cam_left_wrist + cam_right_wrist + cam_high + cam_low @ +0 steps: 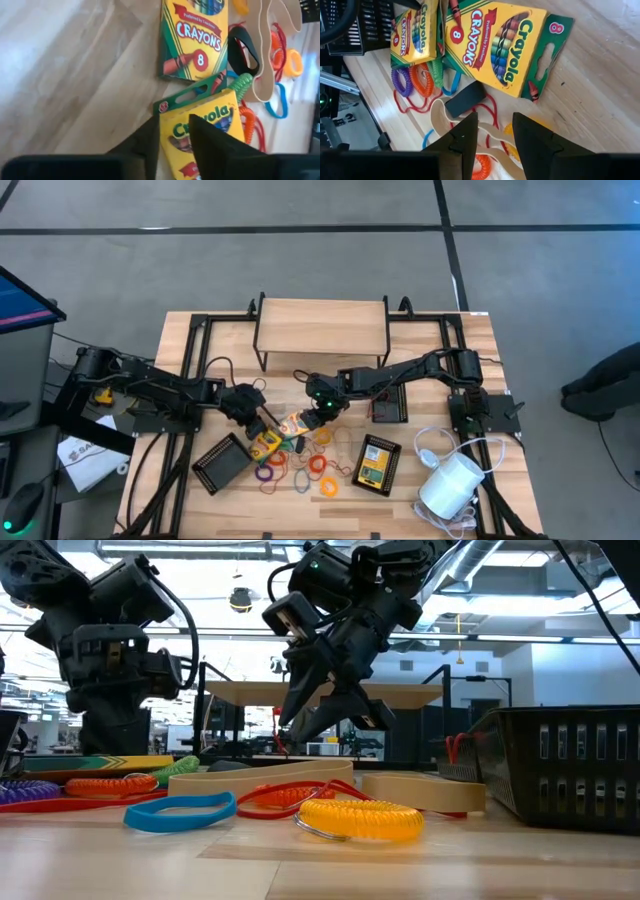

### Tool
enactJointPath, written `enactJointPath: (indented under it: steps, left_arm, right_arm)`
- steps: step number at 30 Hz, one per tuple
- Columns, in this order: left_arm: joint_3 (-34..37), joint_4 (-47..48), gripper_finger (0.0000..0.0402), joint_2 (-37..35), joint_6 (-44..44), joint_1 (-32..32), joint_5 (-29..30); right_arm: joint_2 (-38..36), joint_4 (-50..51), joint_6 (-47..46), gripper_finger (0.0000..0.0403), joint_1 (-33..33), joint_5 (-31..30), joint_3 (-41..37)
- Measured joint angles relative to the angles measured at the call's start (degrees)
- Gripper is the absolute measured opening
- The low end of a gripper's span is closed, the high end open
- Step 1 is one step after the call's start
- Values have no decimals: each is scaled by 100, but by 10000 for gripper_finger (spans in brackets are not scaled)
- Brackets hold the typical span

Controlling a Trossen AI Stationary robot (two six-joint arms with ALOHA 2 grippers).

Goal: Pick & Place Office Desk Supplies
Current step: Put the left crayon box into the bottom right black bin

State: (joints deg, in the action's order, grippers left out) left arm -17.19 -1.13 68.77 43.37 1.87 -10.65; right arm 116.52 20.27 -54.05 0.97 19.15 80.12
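The left claw (262, 427) is sitting over a crayon box (202, 135) on the wooden surface (180, 375), its fingers apart on either side of the box edge. The right claw (318, 410) is hanging above a second crayon box (492, 42), fingers apart, holding nothing. The boxes look light, stiff and easy to crush; pinching the narrow sides seems best. The elastic loops (318, 466) nearby look soft and floppy.

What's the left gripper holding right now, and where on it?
The left gripper straddles a crayon box at one end edge; a firm grip cannot be told.
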Motion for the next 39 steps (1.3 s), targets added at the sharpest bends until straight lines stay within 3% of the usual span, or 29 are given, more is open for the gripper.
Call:
enactJointPath:
  steps: [7, 13, 20, 39]
  left_arm:
    - [-2, -35, 180, 0, -770, 0, 78]
    - [-2, -37, 213, 0, -1632, 0, 134]
    - [-2, -101, 210, 0, -2208, 0, 293]
    - [-2, -319, 195, 0, -2412, 0, 73]
  right_arm:
    - [-1, 0, 1, 120, 0, 12, 1]
    - [-1, 0, 1, 120, 0, 12, 0]
    - [-1, 0, 1, 120, 0, 10, 1]
    - [0, -9, 49, 120, 0, 8, 0]
